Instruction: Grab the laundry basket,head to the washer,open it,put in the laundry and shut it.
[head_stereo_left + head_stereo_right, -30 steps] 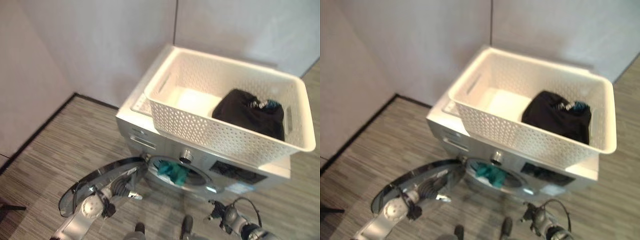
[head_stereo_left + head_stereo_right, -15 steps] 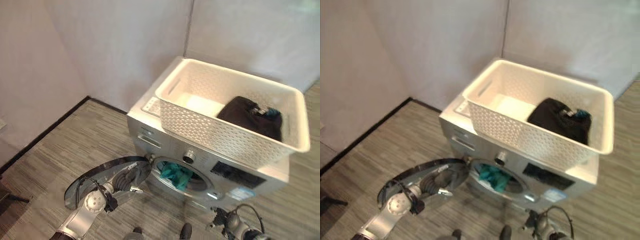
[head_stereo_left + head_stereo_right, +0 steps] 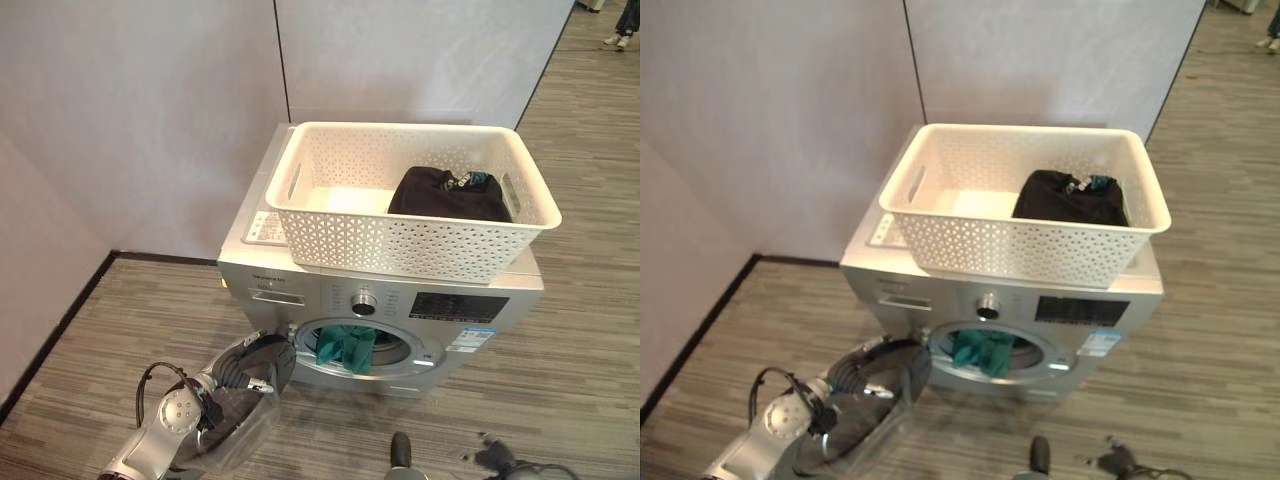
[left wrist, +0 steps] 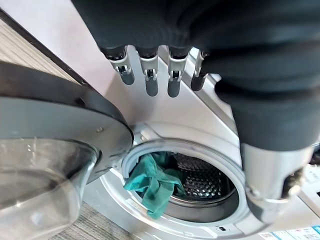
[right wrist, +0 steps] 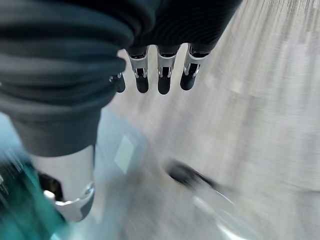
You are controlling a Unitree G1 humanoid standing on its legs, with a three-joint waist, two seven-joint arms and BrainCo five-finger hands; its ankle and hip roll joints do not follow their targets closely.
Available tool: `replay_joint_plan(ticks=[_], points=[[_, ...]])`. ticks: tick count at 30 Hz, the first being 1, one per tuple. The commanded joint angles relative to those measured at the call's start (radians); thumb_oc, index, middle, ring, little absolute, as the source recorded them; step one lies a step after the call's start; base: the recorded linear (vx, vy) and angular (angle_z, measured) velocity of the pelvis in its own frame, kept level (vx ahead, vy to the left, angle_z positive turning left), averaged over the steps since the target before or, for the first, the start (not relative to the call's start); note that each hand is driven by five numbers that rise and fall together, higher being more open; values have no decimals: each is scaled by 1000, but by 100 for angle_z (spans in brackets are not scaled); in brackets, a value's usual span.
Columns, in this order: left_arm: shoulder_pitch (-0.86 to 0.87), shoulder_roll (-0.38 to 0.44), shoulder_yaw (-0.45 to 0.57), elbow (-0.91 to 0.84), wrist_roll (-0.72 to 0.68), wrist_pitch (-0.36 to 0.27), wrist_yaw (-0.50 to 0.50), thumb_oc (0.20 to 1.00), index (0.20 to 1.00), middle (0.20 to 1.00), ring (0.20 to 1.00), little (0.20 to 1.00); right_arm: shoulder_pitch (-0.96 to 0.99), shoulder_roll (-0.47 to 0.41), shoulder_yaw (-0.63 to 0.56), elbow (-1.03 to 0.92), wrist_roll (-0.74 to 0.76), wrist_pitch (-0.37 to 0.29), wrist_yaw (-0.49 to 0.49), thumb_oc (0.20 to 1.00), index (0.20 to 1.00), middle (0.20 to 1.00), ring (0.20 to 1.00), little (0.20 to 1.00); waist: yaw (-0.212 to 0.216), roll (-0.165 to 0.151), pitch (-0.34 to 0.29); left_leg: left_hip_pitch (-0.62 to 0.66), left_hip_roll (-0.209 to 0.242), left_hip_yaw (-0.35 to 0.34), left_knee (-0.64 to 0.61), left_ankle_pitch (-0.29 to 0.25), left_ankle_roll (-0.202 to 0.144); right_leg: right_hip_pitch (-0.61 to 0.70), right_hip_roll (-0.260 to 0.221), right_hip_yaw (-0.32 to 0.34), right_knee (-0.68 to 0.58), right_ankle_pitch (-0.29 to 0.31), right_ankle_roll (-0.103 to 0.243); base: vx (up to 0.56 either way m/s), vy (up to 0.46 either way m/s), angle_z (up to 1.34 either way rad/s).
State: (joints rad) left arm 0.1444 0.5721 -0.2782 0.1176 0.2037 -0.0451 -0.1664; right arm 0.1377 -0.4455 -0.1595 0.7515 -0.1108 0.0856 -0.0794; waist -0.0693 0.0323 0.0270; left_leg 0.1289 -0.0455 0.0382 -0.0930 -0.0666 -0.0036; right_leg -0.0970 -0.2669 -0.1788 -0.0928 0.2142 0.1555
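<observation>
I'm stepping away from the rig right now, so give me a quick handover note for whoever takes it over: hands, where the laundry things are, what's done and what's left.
Left hand: open, fingers straight, holding nothing, low beside the open round glass door.
Right hand: open, holding nothing, low over the floor.
White perforated plastic laundry basket sits on top of the silver front-loading washer; a black garment lies in it.
A teal cloth hangs over the drum opening's rim, partly inside.
Done: basket brought to the washer, door opened.
Left: push the teal cloth fully in, load the black garment, shut the door.
</observation>
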Motion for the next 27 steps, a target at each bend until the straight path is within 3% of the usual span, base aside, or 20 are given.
replay_joint_plan(ticks=[1, 3, 10, 14, 17, 18, 20, 21, 23, 25, 27], points=[[-47, -18, 51, -26, -14, -40, 43, 1000, 1000, 1000, 1000, 1000, -48, -118, -87, -65, 6, -40, -141, 1000, 1000, 1000, 1000, 1000, -7, -17, -15, -5, -5, -46, 56, -138, 45, -50, -60, 8, 38, -44, 64, 49, 11, -2], [-50, -26, 46, -21, -16, -41, 50, 1000, 1000, 1000, 1000, 1000, -41, -122, -111, -103, -2, -37, -162, 1000, 1000, 1000, 1000, 1000, -9, -14, -12, 4, -5, -46, 54, -140, 47, -46, -59, 13, 39, -42, 65, 42, -3, -3], [-72, -42, 25, -3, -22, -36, 70, 1000, 1000, 1000, 1000, 1000, -55, -242, -381, -523, -210, -29, -413, 1000, 1000, 1000, 1000, 1000, -22, -11, -36, 33, 20, -61, 27, -127, 42, -35, -29, 41, 41, -59, 58, 53, -41, -2], [-97, -56, -18, 9, -23, -33, 70, 1000, 1000, 1000, 1000, 1000, -147, -268, -417, -770, -307, -35, -433, 1000, 1000, 1000, 1000, 1000, -6, -16, -53, 36, 46, -81, 10, -113, 32, -29, -12, 41, 46, -73, 50, 42, -69, 1], [-99, -53, -41, 5, -30, -39, 58, 1000, 1000, 1000, 1000, 1000, -264, -341, -365, -863, -276, -81, -395, 1000, 1000, 1000, 1000, 1000, 13, -29, -62, 39, 61, -87, 7, -111, 24, -20, -3, 35, 43, -78, 45, 33, -81, 2], [-100, -37, -70, 7, -30, -43, 50, 1000, 1000, 1000, 1000, 1000, -357, -426, -323, -864, -208, -115, -393, 1000, 1000, 1000, 1000, 1000, 36, -46, -67, 38, 71, -91, 7, -108, 17, -14, 4, 26, 41, -81, 44, 21, -87, 6], [-100, -31, -80, 8, -32, -45, 47, 1000, 1000, 1000, 1000, 1000, -417, -477, -288, -847, -177, -127, -384, 1000, 1000, 1000, 1000, 1000, 48, -53, -66, 37, 76, -93, 7, -106, 14, -11, 6, 22, 40, -83, 41, 10, -72, 15], [-102, -27, -87, 8, -36, -47, 41, 1000, 1000, 1000, 1000, 1000, -498, -551, -238, -815, -150, -129, -367, 1000, 1000, 1000, 1000, 1000, 58, -58, -64, 36, 80, -97, 7, -104, 9, -7, 9, 17, 38, -87, 38, 13, -91, 24], [-104, -17, -112, 16, -47, -52, 30, 1000, 1000, 1000, 1000, 1000, -686, -692, -95, -746, -128, -128, -334, 1000, 1000, 1000, 1000, 1000, 88, -80, -65, 34, 90, -102, 7, -100, -2, 5, 11, 3, 35, -94, 34, 17, -82, 16], [-111, -7, -122, 32, -61, -54, 24, 1000, 1000, 1000, 1000, 1000, -861, -774, 85, -658, -102, -125, -272, 1000, 1000, 1000, 1000, 1000, 107, -97, -64, 33, 97, -102, 7, -92, -9, 10, 15, -5, 31, -95, 29, 10, -58, 26], [-122, -2, -132, 45, -85, -52, 20, 1000, 1000, 1000, 1000, 1000, -1025, -799, 265, -559, -42, -124, -214, 1000, 1000, 1000, 1000, 1000, 117, -107, -62, 31, 108, -101, 7, -87, -16, 16, 20, -15, 31, -100, 24, 8, -57, 17]])
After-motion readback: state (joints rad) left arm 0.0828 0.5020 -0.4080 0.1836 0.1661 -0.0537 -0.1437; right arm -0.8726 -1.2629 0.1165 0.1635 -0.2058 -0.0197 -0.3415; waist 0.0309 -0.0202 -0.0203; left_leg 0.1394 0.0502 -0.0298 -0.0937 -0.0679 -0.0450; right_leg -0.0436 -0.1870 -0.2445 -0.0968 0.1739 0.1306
